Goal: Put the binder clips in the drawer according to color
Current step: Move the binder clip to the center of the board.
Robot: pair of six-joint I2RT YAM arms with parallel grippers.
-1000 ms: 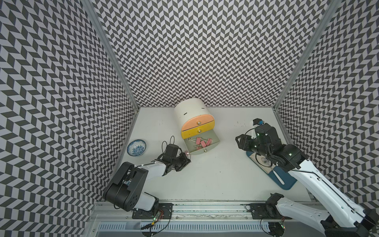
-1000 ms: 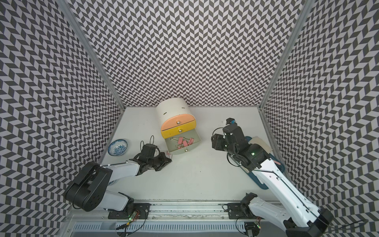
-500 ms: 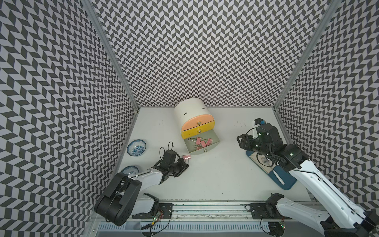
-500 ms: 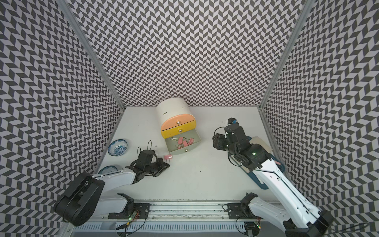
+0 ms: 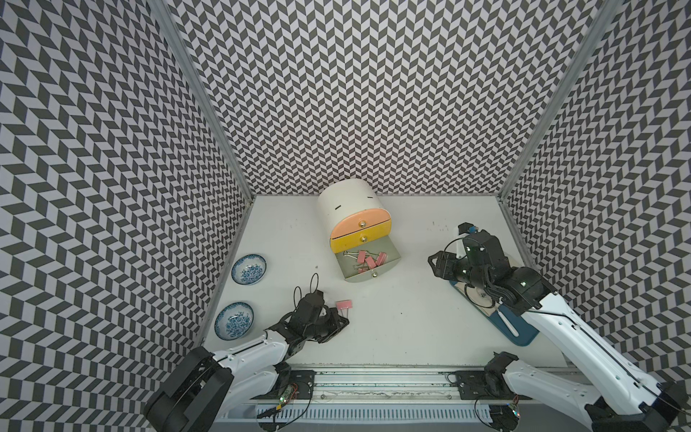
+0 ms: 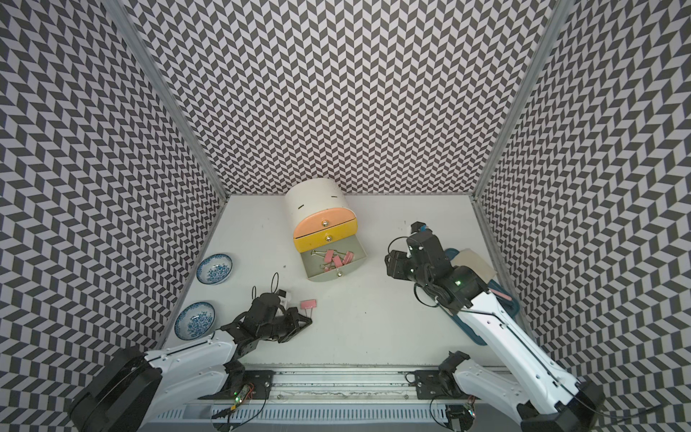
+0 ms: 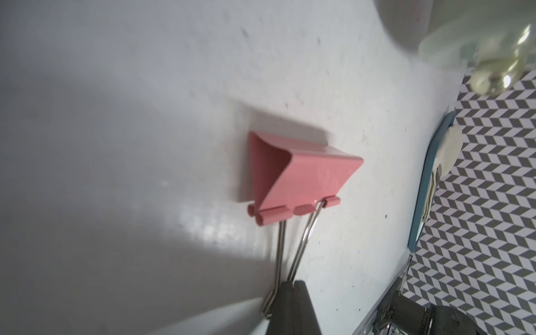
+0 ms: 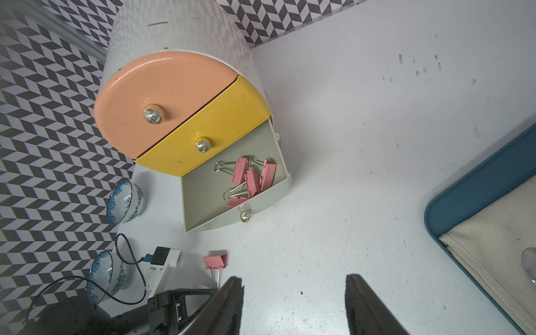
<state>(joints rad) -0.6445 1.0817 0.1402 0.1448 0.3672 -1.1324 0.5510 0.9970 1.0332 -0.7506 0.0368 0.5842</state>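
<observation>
The left gripper (image 7: 285,293) pinches the wire handles of a pink binder clip (image 5: 344,305) on bare table (image 5: 396,310), clear of the open drawer (image 5: 393,254). The right gripper (image 8: 293,293) hangs with its fingers spread. The left has drawn back from the drawer.

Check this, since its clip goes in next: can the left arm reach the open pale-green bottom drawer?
Probably yes. The left pincer, holding the pink metal binder clip by its handles, has only bare white table between it and the pale-green drawer; the right pincer stands aside, open.
</observation>
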